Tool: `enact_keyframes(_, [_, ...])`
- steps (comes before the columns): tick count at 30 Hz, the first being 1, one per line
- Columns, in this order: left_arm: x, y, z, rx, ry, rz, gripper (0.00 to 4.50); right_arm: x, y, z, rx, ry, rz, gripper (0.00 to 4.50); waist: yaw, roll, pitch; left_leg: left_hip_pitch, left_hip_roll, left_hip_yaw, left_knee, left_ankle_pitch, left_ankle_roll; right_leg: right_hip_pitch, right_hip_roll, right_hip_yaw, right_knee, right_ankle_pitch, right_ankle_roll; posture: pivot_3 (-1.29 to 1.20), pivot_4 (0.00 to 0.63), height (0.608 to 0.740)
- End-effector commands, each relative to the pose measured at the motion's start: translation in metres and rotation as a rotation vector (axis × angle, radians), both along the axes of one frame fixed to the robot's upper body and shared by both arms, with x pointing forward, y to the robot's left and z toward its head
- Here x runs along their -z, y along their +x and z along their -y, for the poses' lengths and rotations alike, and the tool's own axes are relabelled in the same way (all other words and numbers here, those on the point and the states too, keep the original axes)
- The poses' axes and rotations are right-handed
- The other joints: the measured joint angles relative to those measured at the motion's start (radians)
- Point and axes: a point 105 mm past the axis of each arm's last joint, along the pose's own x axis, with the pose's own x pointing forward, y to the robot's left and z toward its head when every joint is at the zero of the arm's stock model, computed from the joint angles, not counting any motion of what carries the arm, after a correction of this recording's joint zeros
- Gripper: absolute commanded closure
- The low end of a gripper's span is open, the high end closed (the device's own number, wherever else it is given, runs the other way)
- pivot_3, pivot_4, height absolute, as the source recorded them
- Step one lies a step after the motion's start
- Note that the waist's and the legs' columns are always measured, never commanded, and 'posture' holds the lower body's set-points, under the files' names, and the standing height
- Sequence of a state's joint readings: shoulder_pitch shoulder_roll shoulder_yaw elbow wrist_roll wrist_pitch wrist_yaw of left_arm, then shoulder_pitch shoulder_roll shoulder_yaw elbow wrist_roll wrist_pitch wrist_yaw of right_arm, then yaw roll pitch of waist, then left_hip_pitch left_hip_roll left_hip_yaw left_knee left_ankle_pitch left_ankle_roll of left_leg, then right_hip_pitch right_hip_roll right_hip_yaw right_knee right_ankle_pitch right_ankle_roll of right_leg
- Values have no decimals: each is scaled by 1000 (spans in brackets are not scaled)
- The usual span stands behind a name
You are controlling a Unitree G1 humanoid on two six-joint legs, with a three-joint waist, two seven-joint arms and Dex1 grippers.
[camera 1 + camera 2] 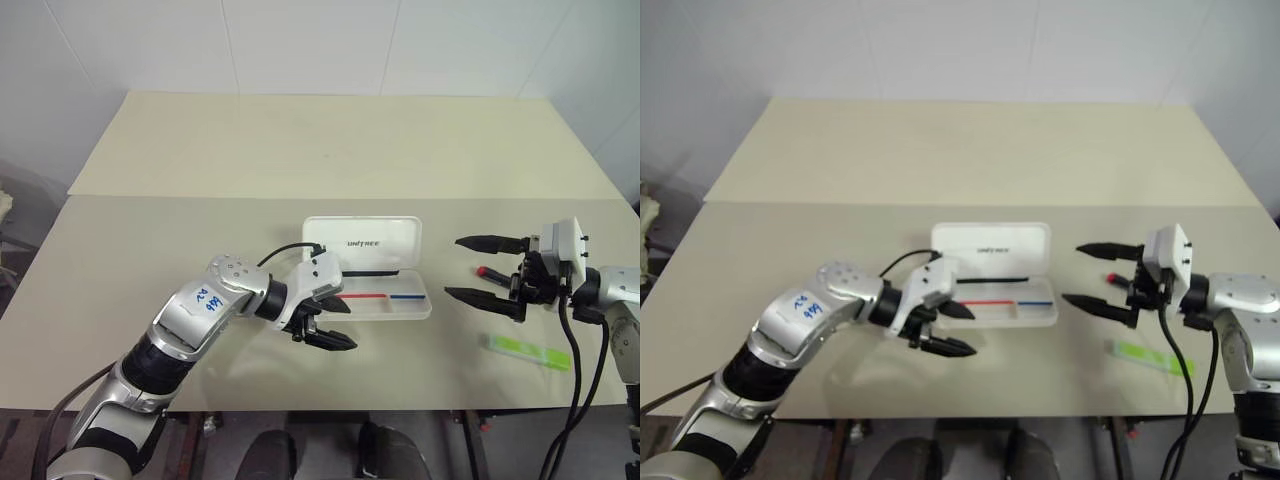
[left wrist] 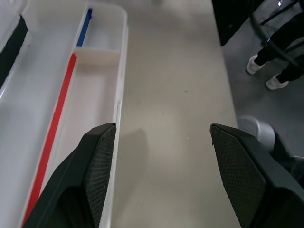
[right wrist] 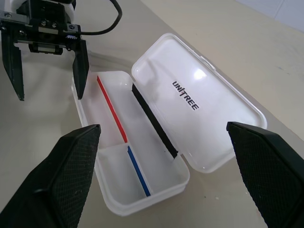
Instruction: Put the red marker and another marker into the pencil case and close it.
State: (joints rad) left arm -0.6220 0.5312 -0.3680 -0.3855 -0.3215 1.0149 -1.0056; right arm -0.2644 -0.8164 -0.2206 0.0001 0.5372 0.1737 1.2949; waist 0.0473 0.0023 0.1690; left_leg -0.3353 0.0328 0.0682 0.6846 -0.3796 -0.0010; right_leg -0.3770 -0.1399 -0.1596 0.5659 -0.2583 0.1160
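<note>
Peering past my right gripper, I can only catch part of the red marker: a small red end and a stretch of dark barrel poke out between the two black fingers, and the rest of its barrel is hidden behind the gripper body. Whether any finger touches it I cannot tell. Those fingers stand spread wide and hold nothing, pointing toward the pencil case from its right.

The green highlighter lies flat on the table near the front edge, below the right gripper and well apart from the case; any print on it is too small for me to read.

The pencil case sits open at the table's middle, lid laid back away from me. On the lid I read "UNITREE" in dark letters, clearest in the right wrist view. A black strip runs along the hinge side. Inside the tray, red and blue strips run along the top edge of the lengthwise divider, and a low divider splits the tray's front part; no marker is in it.

My left gripper hovers at the case's left end, jaws well parted and empty, one finger just beside the tray's wall. Its forearm carries a blue handwritten label that I cannot make out.
</note>
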Motion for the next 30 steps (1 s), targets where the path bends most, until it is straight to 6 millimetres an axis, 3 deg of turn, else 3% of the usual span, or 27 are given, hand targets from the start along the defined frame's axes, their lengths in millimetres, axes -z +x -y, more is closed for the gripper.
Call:
enact_keyframes(1, [-9, -4, -1, 19, -48, 32, 1110, -7, 0, -2, -8, 4, 39, 0, 0, 0, 0, 0, 0, 0, 0, 0, 0, 0, 0, 0, 0, 0, 0, 0, 150, 740])
enact_keyframes(5, [-6, -1, -9, 23, -89, 74, 1110, -8, 0, -1, -7, 5, 33, 0, -2, 0, 0, 0, 0, 0, 0, 0, 0, 0, 0, 0, 0, 0, 0, 0, 150, 740])
enact_keyframes(9, [-14, 7, -13, 11, -248, 164, 1110, -9, 4, 9, 23, -4, 16, 0, 0, 0, 0, 0, 0, 0, 0, 0, 0, 0, 0, 0, 0, 0, 0, 0, 150, 740])
enact_keyframes(16, [-43, 7, -37, 8, -472, 269, 1110, 2, 16, 47, 114, -74, -66, 0, -4, 0, 0, 0, 0, 1, 1, 0, 0, 0, 0, 0, 0, 0, 0, 0, 150, 740])
enact_keyframes(23, [-70, 4, -64, -16, -506, 252, 1110, 6, 35, 83, 186, -161, -128, 0, -27, 0, 0, 1, 0, 1, 0, 0, 0, 0, 0, 0, 0, 0, 0, 0, 150, 740])
enact_keyframes(27, [-82, -3, -75, -4, -467, 254, 38, 12, 45, 97, 209, -236, -174, 0, -33, 0, 0, 0, 0, 1, 0, 0, 0, 0, 0, 0, 0, 0, 0, 0, 150, 740])
enact_keyframes(30, [-85, -2, -80, -19, -445, 286, 38, 18, 49, 100, 211, -272, -199, 0, -32, 0, 0, 0, 0, 1, 0, 0, 0, 0, 0, 0, -1, 0, 0, 0, 150, 740])
